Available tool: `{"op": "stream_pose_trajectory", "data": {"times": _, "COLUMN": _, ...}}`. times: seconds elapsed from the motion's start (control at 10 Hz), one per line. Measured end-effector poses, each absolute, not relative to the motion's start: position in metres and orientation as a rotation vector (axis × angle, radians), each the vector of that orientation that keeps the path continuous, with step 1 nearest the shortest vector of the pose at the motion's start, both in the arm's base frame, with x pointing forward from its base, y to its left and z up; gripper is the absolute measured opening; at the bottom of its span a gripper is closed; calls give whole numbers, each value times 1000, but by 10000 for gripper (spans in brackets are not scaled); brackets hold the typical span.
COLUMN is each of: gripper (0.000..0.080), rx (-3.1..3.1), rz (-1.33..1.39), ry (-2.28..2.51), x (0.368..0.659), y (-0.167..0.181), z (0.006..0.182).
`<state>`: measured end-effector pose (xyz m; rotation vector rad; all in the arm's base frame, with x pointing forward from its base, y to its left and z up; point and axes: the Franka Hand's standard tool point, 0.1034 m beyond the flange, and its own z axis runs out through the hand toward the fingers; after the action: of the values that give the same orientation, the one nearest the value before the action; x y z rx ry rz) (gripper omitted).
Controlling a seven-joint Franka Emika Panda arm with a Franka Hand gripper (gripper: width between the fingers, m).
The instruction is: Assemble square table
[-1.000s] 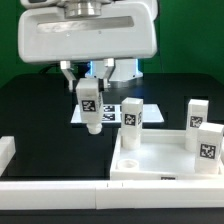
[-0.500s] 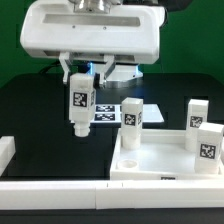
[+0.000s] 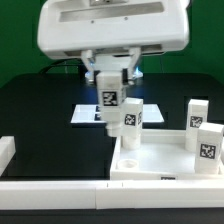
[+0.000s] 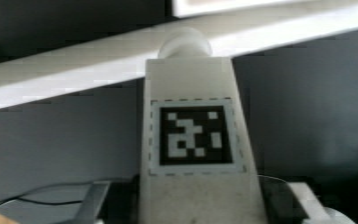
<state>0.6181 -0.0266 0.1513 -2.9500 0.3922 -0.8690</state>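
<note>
Black bench top (image 3: 40,110) under green backdrop carries the work, with the arm's white housing filling the upper part of the exterior view. Below it the pincer (image 3: 108,72) is closed partway on a short chunky white leg (image 3: 109,105), holding it upright and clear of the bench; the wrist view shows the same leg (image 4: 194,130) between the two fingers (image 4: 87,200), its rounded peg end pointing away and a black-and-white square tag on its flat face. In the exterior view this held leg hangs over the far corner of the square tabletop (image 3: 160,160), partly in front of a second leg (image 3: 131,122) that stands upright in that corner. The tabletop is a white slab with a raised rim, lying near the bench's front edge toward the exterior view's right. Two more tagged legs (image 3: 204,140) stand upright at its right-hand side. Behind the held leg the marker board (image 3: 88,115) lies flat on the bench. Long white bars (image 3: 60,188) run along the front edge.
</note>
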Motion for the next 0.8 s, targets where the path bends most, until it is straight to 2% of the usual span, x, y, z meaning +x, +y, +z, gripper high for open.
{"op": "stream_pose_trajectory", "data": {"times": 0.4, "gripper": 285, "rx": -2955, "rz": -866, "ry": 387, "x": 617, "y": -28, "z": 150}}
{"op": "stream_pose_trajectory", "data": {"times": 0.6, "gripper": 285, "rx": -2967, "rz": -910, "ry": 353, "x": 619, "y": -11, "z": 136}}
{"op": "stream_pose_trajectory", "data": {"times": 0.8, "gripper": 285, "rx": -2986, "rz": -932, "ry": 347, "x": 624, "y": -19, "z": 128}}
